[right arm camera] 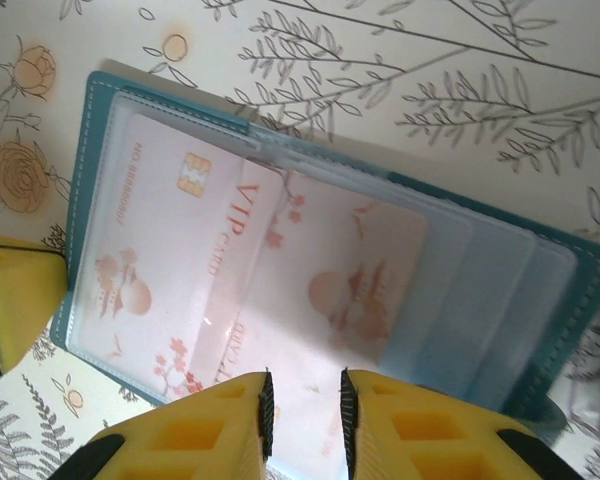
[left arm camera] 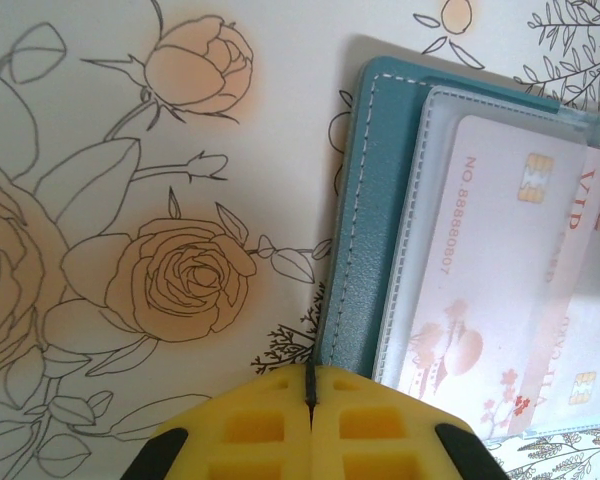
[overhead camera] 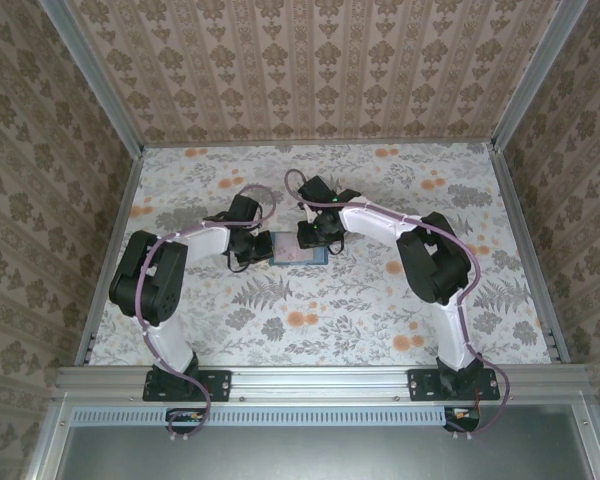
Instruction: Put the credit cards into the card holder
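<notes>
Holder (overhead camera: 298, 249) lies open, inside up, flat on the tabletop (overhead camera: 380, 310) at centre, between the two arms. At its left, the left pincer (left arm camera: 311, 398) is fully closed with nothing between its fingertips, which meet right at the holder's stitched teal edge. Inside the clear sleeves (right arm camera: 500, 290), two pale cards overlap: the first card (right arm camera: 140, 250) sits in the leftmost sleeve and the second card (right arm camera: 365, 285) extends further right. At the right, the right pincer (right arm camera: 305, 415) stands slightly open over the second card's near edge, with no visible grip on anything.
</notes>
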{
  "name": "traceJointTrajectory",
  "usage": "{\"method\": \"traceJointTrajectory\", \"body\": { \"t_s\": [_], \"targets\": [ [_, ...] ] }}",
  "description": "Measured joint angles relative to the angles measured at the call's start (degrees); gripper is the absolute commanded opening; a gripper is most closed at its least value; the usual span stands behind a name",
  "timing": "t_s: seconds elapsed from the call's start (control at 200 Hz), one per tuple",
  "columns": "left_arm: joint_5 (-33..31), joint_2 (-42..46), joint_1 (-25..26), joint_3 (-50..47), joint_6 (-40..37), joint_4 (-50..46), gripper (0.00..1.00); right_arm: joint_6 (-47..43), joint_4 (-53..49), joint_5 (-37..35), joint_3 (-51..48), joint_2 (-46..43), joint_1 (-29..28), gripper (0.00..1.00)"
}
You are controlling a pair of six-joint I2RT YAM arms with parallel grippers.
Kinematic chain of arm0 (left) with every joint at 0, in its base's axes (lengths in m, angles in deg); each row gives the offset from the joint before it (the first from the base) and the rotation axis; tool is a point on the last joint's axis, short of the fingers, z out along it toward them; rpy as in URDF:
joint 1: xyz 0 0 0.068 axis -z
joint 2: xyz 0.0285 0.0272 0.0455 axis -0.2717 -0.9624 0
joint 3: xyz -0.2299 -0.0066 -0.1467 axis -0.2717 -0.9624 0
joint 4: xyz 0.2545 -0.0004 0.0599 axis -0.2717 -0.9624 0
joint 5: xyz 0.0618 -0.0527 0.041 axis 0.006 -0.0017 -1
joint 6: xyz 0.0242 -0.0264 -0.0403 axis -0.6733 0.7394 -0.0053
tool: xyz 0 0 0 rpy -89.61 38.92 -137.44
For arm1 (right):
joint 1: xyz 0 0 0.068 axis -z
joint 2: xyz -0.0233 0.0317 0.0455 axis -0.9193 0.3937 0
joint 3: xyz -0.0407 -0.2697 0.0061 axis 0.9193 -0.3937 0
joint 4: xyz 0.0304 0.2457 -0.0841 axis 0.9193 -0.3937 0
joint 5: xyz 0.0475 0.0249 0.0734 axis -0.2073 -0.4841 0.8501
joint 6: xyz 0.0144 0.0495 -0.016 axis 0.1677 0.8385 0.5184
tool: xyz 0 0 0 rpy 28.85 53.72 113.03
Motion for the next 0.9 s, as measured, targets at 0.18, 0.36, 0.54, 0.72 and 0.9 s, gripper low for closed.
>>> {"method": "traceJointTrajectory", "body": {
  "t_s": [0.18,0.36,0.54,0.72,0.9],
  "targets": [
    [0.00,0.04,0.00,0.57,0.00,-0.81,0.06,0.13,0.04,1.27,-3.76,-1.29,1.16,0.27],
    [-0.04,0.04,0.02,1.22,-0.02,-1.95,0.09,0.37,0.15,3.34,-6.84,-3.21,1.36,0.28],
    [0.00,0.04,0.98,2.05,0.00,-4.09,0.12,0.57,0.48,3.85,-8.31,-5.53,1.36,0.28],
    [-0.02,0.07,3.56,4.13,0.00,-7.19,0.13,1.68,1.60,4.20,-10.43,-6.19,1.36,0.29],
    [-0.04,0.07,5.03,7.72,-0.02,-9.22,0.13,3.13,4.02,4.20,-12.81,-6.19,2.08,0.29]
  ]
}}
